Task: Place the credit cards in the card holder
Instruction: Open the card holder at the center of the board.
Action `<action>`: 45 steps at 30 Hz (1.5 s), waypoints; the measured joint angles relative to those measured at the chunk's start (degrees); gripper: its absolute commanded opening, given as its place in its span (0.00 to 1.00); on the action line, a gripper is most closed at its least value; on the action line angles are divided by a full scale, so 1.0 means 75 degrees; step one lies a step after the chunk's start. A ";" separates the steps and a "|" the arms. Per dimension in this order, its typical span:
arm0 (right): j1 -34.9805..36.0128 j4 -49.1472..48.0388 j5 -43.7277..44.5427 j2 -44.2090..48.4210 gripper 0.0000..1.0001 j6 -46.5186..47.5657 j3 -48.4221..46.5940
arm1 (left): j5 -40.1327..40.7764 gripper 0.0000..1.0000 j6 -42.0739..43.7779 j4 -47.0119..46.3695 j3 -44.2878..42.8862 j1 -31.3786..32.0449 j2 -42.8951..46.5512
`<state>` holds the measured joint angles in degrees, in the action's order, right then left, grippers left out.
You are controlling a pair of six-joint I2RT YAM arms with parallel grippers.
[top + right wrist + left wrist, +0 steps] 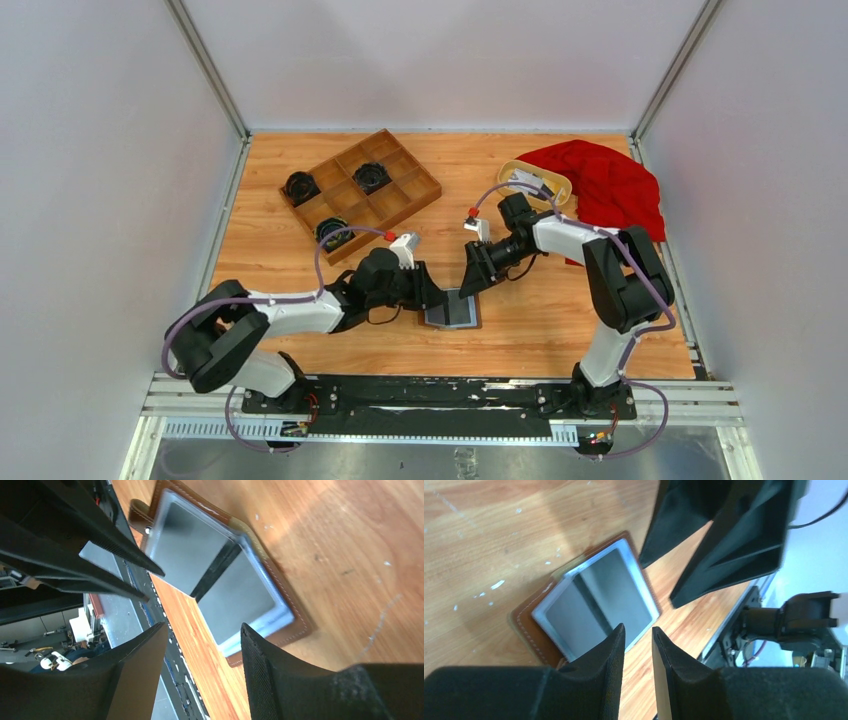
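Card holder (594,605) is laid open on wooden table (484,540); left gripper (638,630) jaws are narrowly parted beside it; right gripper (656,586) is seen above.

- Light wooden tabletop (520,190), its grain visible, walled on three sides.
- Brown card holder (451,310) lying open and flat near the front edge, centre.
- Wooden compartment tray (392,200) at the far left.
- Yellow oval dish (552,176) at the far right, red cloth (610,185) touching it.

We see bright, even light over the table (540,340), with soft shadows; the wallet (220,575) gleams with pale glare (both wrist views blur close to the lens).
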<state>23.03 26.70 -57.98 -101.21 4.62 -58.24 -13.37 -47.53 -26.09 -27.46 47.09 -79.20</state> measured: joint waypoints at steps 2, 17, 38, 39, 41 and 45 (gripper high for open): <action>-0.0096 0.0050 0.0082 -0.0047 0.60 -0.0006 0.0026 | 0.0015 0.29 0.0090 0.0017 0.0006 0.0006 -0.0283; -0.0119 0.0058 0.0239 -0.0513 0.60 -0.0079 0.0044 | 0.0356 0.28 0.0315 -0.0070 0.0373 0.0006 -0.0898; -0.0125 -0.0023 -0.1046 -0.0717 0.59 -0.0449 0.0044 | 0.0300 0.28 0.0315 -0.0452 0.0370 0.0006 -0.1142; -0.0125 -0.0038 -0.1148 -0.0714 0.59 -0.0466 0.0044 | 0.0300 0.28 0.0312 -0.0452 0.0370 0.0006 -0.1142; -0.0125 -0.0093 -0.1335 -0.0714 0.59 -0.0542 0.0044 | 0.0300 0.28 0.0315 -0.0452 0.0370 0.0006 -0.1142; -0.0125 -0.0309 -0.1682 -0.0714 0.59 -0.0796 0.0050 | 0.0300 0.33 0.0309 -0.0452 0.0370 0.0006 -0.1142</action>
<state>22.09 24.38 -70.59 -106.56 -1.34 -57.87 -11.11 -45.21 -29.47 -24.69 47.13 -87.77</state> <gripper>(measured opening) 0.595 0.287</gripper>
